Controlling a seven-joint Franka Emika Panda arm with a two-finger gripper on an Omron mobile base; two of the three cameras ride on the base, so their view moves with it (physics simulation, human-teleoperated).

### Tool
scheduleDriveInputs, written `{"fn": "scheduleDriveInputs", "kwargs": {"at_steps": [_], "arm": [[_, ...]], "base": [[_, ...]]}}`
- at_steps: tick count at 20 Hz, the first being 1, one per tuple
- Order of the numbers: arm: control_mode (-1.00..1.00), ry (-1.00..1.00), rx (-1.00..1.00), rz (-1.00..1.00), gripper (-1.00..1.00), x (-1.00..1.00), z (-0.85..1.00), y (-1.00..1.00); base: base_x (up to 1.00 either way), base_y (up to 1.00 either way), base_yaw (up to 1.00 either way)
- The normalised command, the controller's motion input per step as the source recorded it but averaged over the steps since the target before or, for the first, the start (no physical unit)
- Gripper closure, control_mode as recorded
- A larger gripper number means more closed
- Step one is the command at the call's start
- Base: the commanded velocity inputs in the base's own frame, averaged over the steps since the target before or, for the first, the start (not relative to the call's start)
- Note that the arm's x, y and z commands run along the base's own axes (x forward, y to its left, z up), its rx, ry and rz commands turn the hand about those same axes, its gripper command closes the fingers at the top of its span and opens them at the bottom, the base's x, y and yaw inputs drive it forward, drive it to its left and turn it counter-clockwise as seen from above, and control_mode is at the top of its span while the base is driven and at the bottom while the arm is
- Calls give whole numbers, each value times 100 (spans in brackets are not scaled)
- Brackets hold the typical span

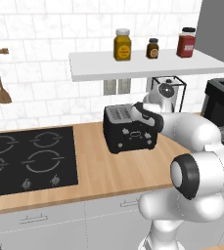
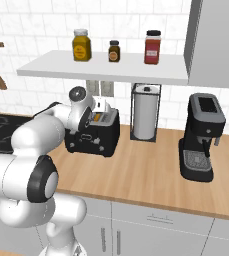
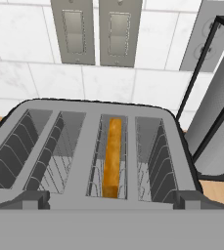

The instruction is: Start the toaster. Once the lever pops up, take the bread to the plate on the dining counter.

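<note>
The bread (image 3: 112, 156) stood on edge in the third slot from the left of the toaster (image 3: 91, 146), its golden crust upward and sunk low between the wire guides. In the hand view our two dark fingertips (image 3: 30, 199) rose at the bottom corners, one to each side of the toaster's near rim, so the slice lay ahead of them and between them, a little toward the right-hand tip. They stood wide apart with nothing between them; we held nothing.

From the left base view, the toaster (image 1: 128, 129) sat on the wooden worktop (image 1: 99, 161), with our wrist hung over its right end. Beyond the fingers were two wall sockets (image 3: 96, 31); to their right, a black wire stand with a paper roll (image 2: 146, 112). A coffee machine (image 2: 202, 135) stood well apart, farther right.

We judged that the bread was still seated deep, so either the lever had not been pressed or toasting was not finished; we could not see the lever from here. The next move called for finding that lever on the toaster's front and pushing it down with a fingertip. The plate and dining counter were a later matter.
</note>
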Motion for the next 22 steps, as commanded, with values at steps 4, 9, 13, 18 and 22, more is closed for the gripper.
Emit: {"fn": "scheduleDriveInputs", "kwargs": {"at_steps": [4, 9, 13, 18, 22], "arm": [[-100, 0, 0, 0, -100, 0, 0, 0], [-100, 0, 0, 0, -100, 0, 0, 0], [-100, 0, 0, 0, -100, 0, 0, 0], [-100, 0, 0, 0, -100, 0, 0, 0], [-100, 0, 0, 0, -100, 0, 0, 0]], "base": [[0, 0, 0], [0, 0, 0], [0, 0, 0], [0, 0, 0], [0, 0, 0]]}}
